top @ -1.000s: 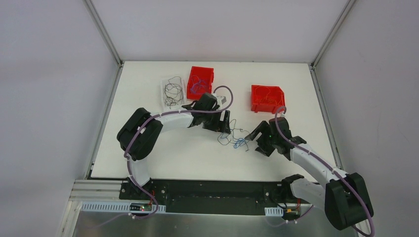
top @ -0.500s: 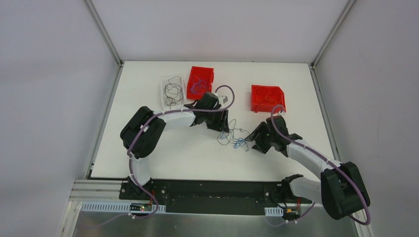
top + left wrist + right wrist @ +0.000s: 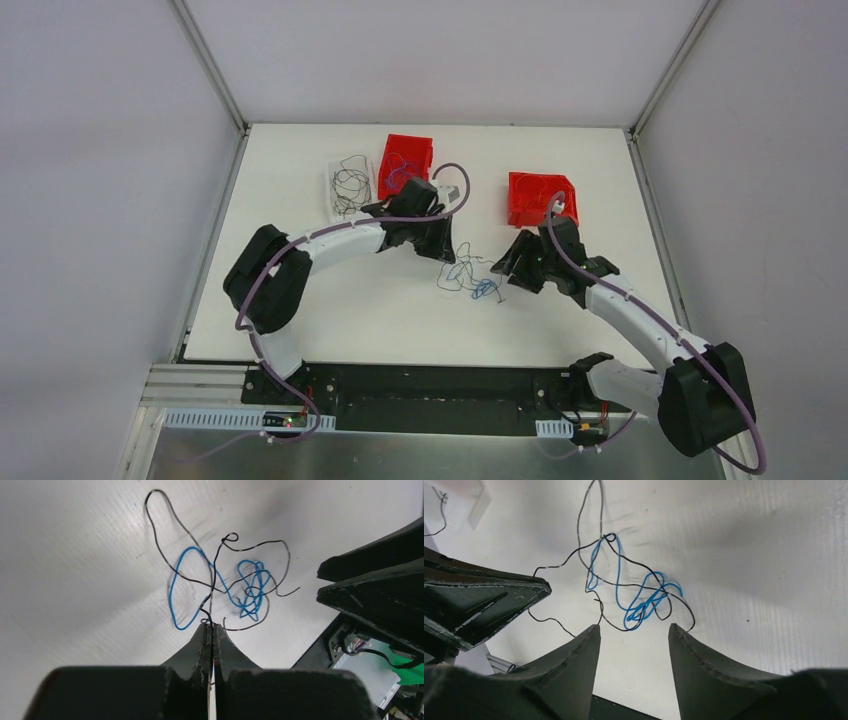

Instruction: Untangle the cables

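White table [image 3: 330, 300] fills the middle of the overhead view, and the two arms curve inward over it from its 6 o'clock edge: the left arm [image 3: 330, 240] sweeps from about 8 o'clock toward the centre, while the right arm [image 3: 640, 320] reaches in from about 4 o'clock. Toward the far edge stand two red bins. One bin [image 3: 405, 165] sits near 12 o'clock with bluish strands in it, and the other bin [image 3: 540, 198] sits near 2 o'clock with a thin pale loop inside. Just beside the first bin, on its 9 o'clock side, stands a pale, see-through bin holding curled black wires. The left end effector [image 3: 440, 245] hangs at the 10 o'clock side of the tangle of cables [image 3: 472, 280], which lies on the bare table close to the centre, between the two end effectors. From the left wrist its jaws are pressed together, pinching a black strand [image 3: 206, 611] that runs straight into the seam between them. The right end effector [image 3: 510, 262] sits at the tangle's 2 o'clock side with its fingers [image 3: 579, 665] spread apart, and from its wrist view the knot shows between and just beyond them; I cannot tell whether either finger touches a strand. Within the tangle a blue strand [image 3: 251, 580] bunches into small loops at one end and one long loop at the other, crossed by looser black curls.
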Available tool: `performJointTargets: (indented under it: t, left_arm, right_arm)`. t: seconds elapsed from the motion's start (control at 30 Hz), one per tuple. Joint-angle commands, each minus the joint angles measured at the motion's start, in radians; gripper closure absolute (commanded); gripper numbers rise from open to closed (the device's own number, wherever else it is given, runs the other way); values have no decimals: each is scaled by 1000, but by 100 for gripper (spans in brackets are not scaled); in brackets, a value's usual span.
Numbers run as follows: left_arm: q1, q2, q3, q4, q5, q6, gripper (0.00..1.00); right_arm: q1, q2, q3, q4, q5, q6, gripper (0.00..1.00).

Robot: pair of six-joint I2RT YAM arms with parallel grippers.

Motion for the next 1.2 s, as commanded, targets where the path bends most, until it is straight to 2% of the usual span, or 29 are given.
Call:
performJointTargets:
  t: [0.0, 0.27, 0.5, 0.73, 0.87, 1.03, 1.17]
  left_arm:
    - [-12, -95, 58, -36, 42, 24, 100]
    - [-12, -150, 75, -54, 43, 21, 100]
    - [-12, -229, 112, -123, 40, 51, 100]
    - [-12, -298, 150, -182, 43, 99, 100]
    - [-12, -303, 182, -211, 94, 123, 100]
    - [-12, -340, 178, -233, 64, 147, 100]
    - [-12, -349, 174, -242, 71, 149, 100]
  right_arm:
    - [30, -38, 82, -84, -10, -56, 45]
    - [85, -7, 90, -50, -42, 0, 48]
    - [70, -30, 91, -51, 51, -46, 48]
    - [11, -23, 65, 54, -147, -120, 49]
    - [9, -16, 67, 62, -111, -120, 49]
    - [-81, -9, 20, 121, -118, 10, 42]
    - [-182, -38, -90, 309, -227, 144, 35]
